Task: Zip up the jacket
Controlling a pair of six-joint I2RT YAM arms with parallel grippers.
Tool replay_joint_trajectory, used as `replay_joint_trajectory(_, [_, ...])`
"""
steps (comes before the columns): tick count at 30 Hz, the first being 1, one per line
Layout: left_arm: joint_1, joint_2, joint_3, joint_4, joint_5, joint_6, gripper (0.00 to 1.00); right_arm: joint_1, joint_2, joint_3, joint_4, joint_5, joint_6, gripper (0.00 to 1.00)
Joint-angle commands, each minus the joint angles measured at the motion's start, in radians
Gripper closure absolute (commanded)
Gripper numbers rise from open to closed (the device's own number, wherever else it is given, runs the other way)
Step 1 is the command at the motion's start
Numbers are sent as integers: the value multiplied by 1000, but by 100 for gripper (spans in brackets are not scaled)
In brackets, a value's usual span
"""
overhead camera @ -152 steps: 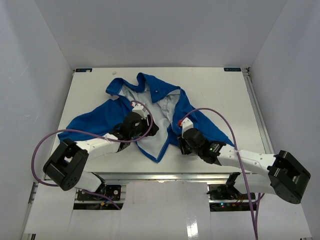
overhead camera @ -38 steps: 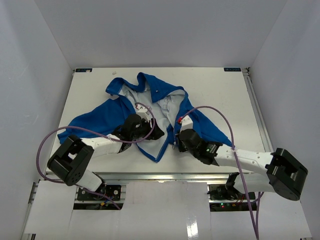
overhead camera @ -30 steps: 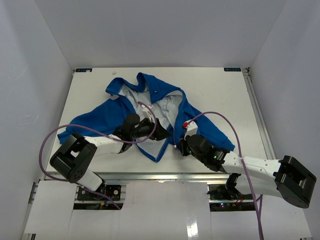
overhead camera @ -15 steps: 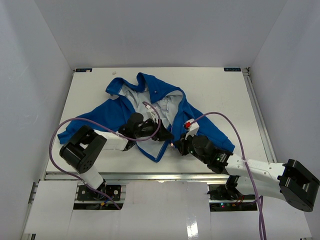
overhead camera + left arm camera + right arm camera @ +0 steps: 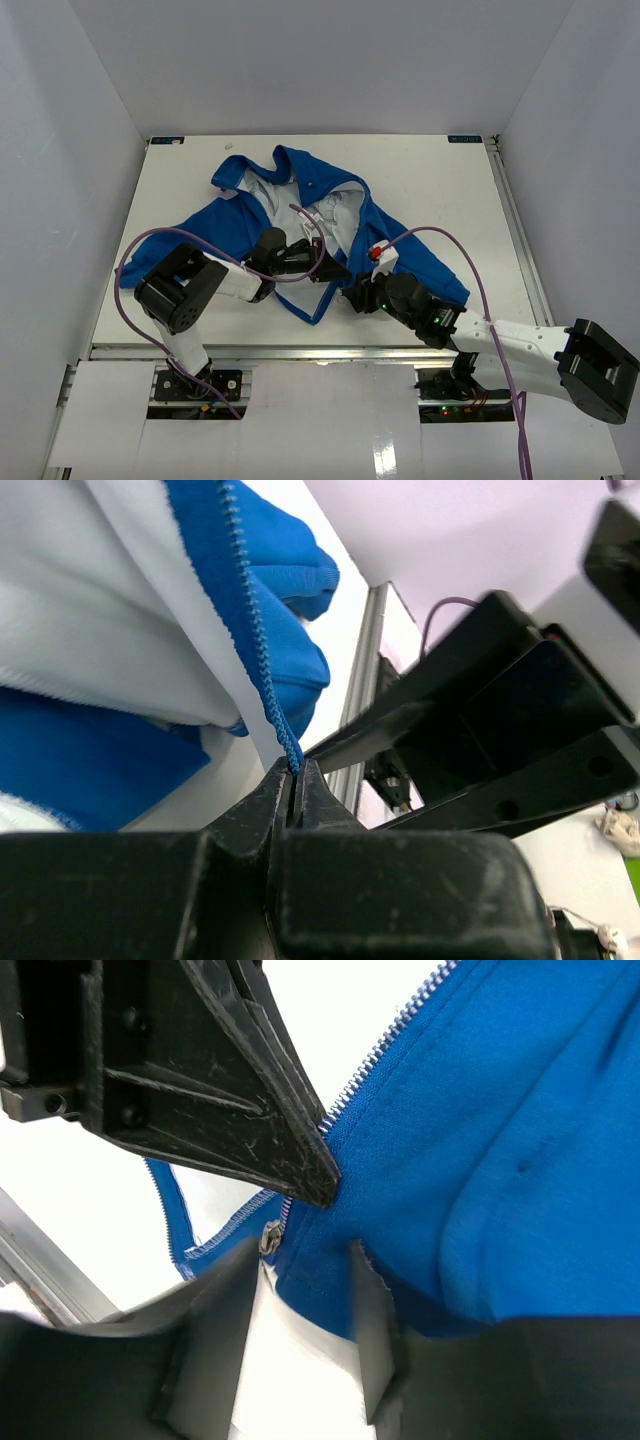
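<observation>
while pinched (left gripper (image 5: 296, 776)), jacket (image 5: 225, 210) sprawls

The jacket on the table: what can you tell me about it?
The jacket is soft bright-blue cloth with a pale lining, lying open and rumpled on the white table, collar farthest away. Its front edges carry small zipper teeth. The left pincer is shut on the end of one toothed edge; the right pincer stands open at the same edge, by a small metal slider.
</observation>
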Motion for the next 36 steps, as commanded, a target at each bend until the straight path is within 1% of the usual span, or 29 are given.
replay_joint_trajectory(1, [-6,-15,-12,120,83,-6,100,-5,-15,-20,57,-26,14,46])
replay_joint_trajectory(4, [-6,-15,-13,144,103,1,100,-18,-40,-27,57,-55,14,40])
replay_joint_trajectory(7, [-6,-8,-13,169,118,-5,100,-48,-59,-29,57,-79,4,40])
replay_joint_trajectory(13, [-6,12,-14,218,143,-40,100,-99,-99,-33,58,-162,-34,52])
replay_joint_trajectory(19, [-6,23,-11,230,149,-48,100,-140,-76,-39,84,-255,-59,56])
replay_joint_trajectory(29, [-6,36,-13,281,165,-77,100,-144,-29,-62,159,-341,-70,59])
replay_joint_trajectory(36, [-5,38,-19,308,169,-90,100,-144,-13,-70,183,-352,-71,70])
